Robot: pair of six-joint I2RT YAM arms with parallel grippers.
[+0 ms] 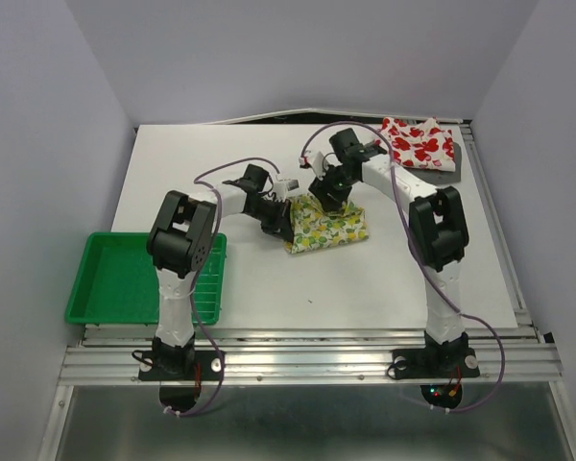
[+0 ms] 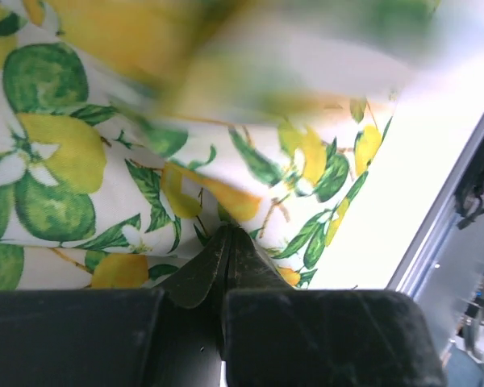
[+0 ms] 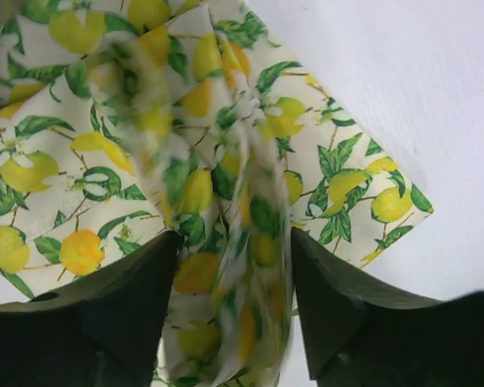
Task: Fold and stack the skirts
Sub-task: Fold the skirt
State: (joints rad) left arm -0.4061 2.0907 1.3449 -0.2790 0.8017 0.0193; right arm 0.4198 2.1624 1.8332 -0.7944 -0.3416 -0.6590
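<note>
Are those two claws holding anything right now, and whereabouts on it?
The left claw is shut on the lemon skirt, pinching cloth near its left edge. The right claw stands open around a loose fold, gripping nothing.

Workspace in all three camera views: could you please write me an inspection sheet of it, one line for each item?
Surface: white table, flat.
Job's things: white cloth skirt with yellow lemons, partly folded at centre; white cloth skirt with red print at far right corner, lying on grey cloth.
Clutter: green plastic tray, near left corner.
Grippers: left end effector shut on the lemon skirt; right end effector open, a cloth fold between its jaws.
Cables: purple cables loop along both arms.
Surroundings: pale walls; metal rail at near edge.
</note>
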